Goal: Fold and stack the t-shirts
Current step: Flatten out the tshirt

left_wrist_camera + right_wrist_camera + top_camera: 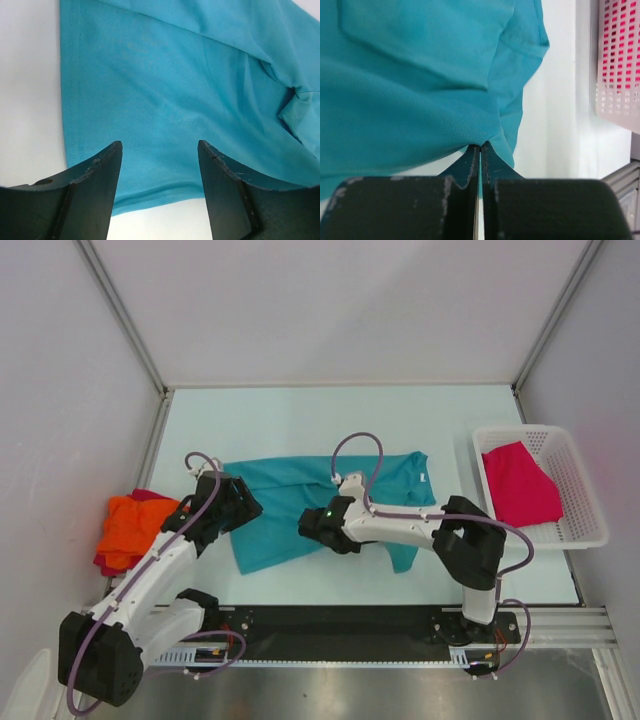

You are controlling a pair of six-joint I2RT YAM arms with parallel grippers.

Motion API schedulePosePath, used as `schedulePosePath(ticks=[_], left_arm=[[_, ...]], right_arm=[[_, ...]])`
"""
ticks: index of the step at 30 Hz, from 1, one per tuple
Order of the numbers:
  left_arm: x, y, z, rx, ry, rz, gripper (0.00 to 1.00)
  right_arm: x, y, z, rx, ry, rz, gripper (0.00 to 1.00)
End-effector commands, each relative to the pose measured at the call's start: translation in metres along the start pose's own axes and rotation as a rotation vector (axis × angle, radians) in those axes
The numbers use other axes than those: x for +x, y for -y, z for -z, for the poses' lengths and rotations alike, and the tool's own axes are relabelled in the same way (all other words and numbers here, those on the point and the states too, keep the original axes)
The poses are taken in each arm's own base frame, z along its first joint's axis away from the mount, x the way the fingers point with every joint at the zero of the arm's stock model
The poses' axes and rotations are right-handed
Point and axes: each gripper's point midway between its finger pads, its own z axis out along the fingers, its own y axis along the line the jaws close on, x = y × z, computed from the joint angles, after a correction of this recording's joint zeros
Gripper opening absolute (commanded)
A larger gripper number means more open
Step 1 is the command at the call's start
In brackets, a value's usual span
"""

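Teal t-shirt (290, 502) lay mid-table, long axis left-to-right. Far left: orange shirt (130, 525) heaped, apart from it. Left gripper (160, 150) spread wide over left hem, cloth below fingers, nothing held; nearer arm for that end. Right gripper (480, 148) pinched tight on near edge, sleeve side. Open room beyond shirt, toward far wall. Right: white basket (592, 525) with magenta shirt (520, 485), close by.

Left arm reaches forward from its base at near left, forearm slanting up and inward. Left gripper (160, 147) has its jaws spread wide, nothing between the fingers. Right arm bends at the elbow and runs leftward toward centre, forearm low. Right gripper (480, 146) has its jaws pressed together, the edge of the teal t-shirt (410, 100) pinched at the tips.
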Motion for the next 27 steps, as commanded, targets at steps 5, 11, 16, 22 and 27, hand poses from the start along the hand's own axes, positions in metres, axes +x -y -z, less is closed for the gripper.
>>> schedulePosePath(ticks=[5, 11, 16, 22, 27], left_arm=[[-0.011, 0.004, 0.010, 0.013, 0.041, -0.028, 0.68], [-0.016, 0.006, 0.012, 0.015, 0.050, -0.024, 0.68], [-0.016, 0.005, 0.010, 0.009, 0.045, -0.027, 0.68], [-0.012, 0.002, 0.007, 0.003, 0.035, -0.027, 0.68], [-0.008, 0.001, 0.004, 0.004, 0.022, -0.025, 0.68]], right_arm=[[-0.085, -0.002, -0.044, -0.048, 0.039, -0.042, 0.00], [-0.091, -0.017, -0.090, -0.111, -0.063, -0.016, 0.05], [-0.095, -0.021, -0.094, -0.138, -0.062, -0.026, 0.33], [-0.092, -0.014, -0.079, -0.141, -0.044, -0.023, 0.38], [-0.078, -0.010, -0.080, -0.120, -0.047, 0.004, 0.38]])
